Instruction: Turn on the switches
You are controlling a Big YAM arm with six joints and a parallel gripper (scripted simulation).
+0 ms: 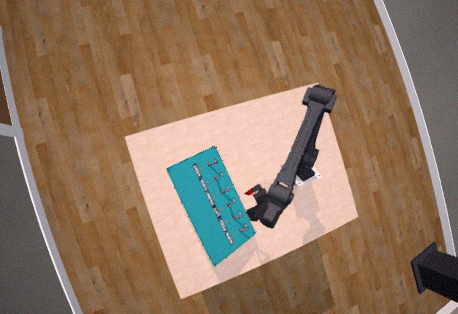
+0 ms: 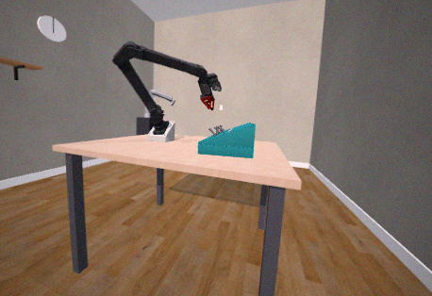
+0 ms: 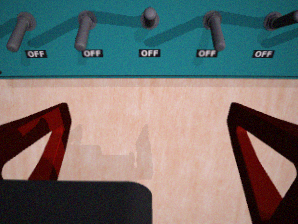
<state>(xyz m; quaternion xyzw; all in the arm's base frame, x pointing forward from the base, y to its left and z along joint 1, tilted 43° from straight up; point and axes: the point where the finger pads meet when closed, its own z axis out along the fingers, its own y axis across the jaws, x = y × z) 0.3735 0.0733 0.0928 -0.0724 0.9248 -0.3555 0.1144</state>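
Console [image 1: 190,205] [image 2: 238,142] [image 3: 115,66] in teal, and just off its low, switch-side edge the pincer [image 1: 251,203] [image 2: 211,107] [image 3: 149,111], spread fully open. Its two red fingers stand well apart with nothing between them, and they hang in the air above the console's low edge and the table, touching neither. In the wrist view, bare table top shows between the fingertips.

Beyond the fingertips, five levers are in the wrist view, each with an OFF label beneath it. The leftmost lever [image 3: 20,34], the second lever [image 3: 83,34] and the fourth lever [image 3: 216,33] lean down toward their labels. The middle lever [image 3: 149,17] points nearly at the camera, so its setting cannot be told, and the rightmost lever [image 3: 287,20] is cut off by the frame. The name labels are too small to read in the top view.

The console sits on the table [image 1: 165,142] [image 2: 118,153], its long sides running roughly along the left edge as seen from the top, closer to that edge than to the right one. The dark arm [image 1: 300,145] [image 2: 170,58] arches over from its white base [image 1: 318,177] [image 2: 154,138], which stands near the table's right edge in the top view.
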